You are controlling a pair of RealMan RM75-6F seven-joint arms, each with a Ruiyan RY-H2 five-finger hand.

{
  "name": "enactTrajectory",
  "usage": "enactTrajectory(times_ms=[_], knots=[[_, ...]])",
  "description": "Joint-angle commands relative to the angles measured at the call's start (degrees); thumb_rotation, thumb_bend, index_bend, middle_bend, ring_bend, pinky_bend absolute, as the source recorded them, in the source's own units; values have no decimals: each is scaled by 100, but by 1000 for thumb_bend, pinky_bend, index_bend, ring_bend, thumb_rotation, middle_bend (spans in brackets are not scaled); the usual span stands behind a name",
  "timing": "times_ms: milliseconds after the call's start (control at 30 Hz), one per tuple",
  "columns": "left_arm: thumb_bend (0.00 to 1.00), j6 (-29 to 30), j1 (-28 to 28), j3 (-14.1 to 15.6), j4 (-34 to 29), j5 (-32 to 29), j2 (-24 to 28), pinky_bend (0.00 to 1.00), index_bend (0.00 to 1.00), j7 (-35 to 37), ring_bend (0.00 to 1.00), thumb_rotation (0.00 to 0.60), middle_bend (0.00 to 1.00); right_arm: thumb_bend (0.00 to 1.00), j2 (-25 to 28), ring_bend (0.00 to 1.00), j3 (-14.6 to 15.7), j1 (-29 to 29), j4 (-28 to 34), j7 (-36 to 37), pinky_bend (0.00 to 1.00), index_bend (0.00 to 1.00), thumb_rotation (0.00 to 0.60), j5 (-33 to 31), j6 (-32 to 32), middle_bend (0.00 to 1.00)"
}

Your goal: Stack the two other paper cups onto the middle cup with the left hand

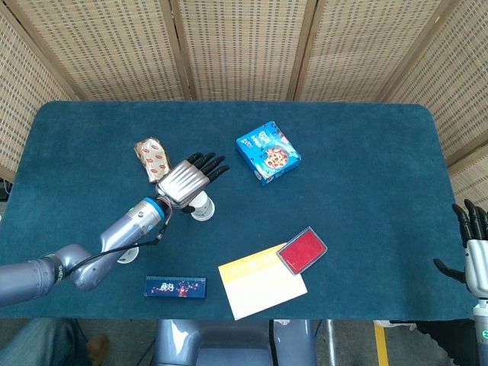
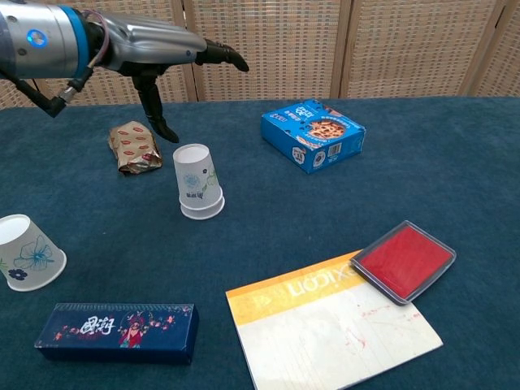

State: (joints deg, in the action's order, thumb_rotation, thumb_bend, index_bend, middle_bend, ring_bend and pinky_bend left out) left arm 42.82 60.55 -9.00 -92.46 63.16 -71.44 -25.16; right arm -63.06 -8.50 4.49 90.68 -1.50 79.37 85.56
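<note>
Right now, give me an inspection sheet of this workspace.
Surface: table covered in dark teal cloth.
Job's things: stacked cups, upside down, one nested on the other, upper one slightly tilted; third cup apart at the left, also upside down.
Clutter: blue snack box; foil snack packet; red pad overlapping a corner of the yellow-and-white booklet; dark blue long box.
Robot hands: left robot hand above the stack, fingers spread, holding nothing; right robot hand at the table's right edge, holding nothing.
Cables: thin black cable at the left wrist.
Surroundings: woven screen panels behind the table.
</note>
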Motion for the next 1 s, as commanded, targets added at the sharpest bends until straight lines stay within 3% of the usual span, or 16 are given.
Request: enactTrajectory(times_ms=[33, 200, 500, 567, 667, 833, 1000], knots=[[0, 355, -363, 188, -329, 630, 360, 104, 0, 384, 0, 600, 0, 0, 3, 0, 2, -1, -1, 4, 0, 0, 600, -2, -4, 0], [0, 945, -1112, 877, -678, 1964, 938, 115, 0, 1394, 0, 600, 0, 0, 14, 0, 1, -12, 17, 11, 0, 0, 600, 6, 19, 0], [0, 1810, -1923, 1733, -238, 3280, 1245, 163, 81, 2504, 60, 600, 63, 0, -11, 0, 41, 5, 44, -79, 0, 0, 600, 52, -8, 0], [0, 1940, -2262, 2054, 42, 3369, 1292, 179, 112, 2703, 72, 600, 77, 0, -25, 0, 67, 10, 70, -138, 0, 0, 600, 108, 7, 0], [0, 1932, -2415, 2102, 323, 3323, 1153, 195, 166, 2890, 85, 600, 93, 0, -38, 0, 76, 11, 84, -193, 0, 0, 600, 123, 17, 0], [0, 1769, -2532, 1933, 898, 3034, 771, 197, 202, 3049, 104, 600, 117, 0, -42, 0, 84, 6, 108, -220, 0, 0, 600, 150, 43, 0], [0, 1607, -2514, 1881, 1082, 3009, 653, 205, 227, 3270, 121, 600, 134, 0, -37, 0, 77, -3, 120, -217, 0, 0, 600, 142, 61, 0]])
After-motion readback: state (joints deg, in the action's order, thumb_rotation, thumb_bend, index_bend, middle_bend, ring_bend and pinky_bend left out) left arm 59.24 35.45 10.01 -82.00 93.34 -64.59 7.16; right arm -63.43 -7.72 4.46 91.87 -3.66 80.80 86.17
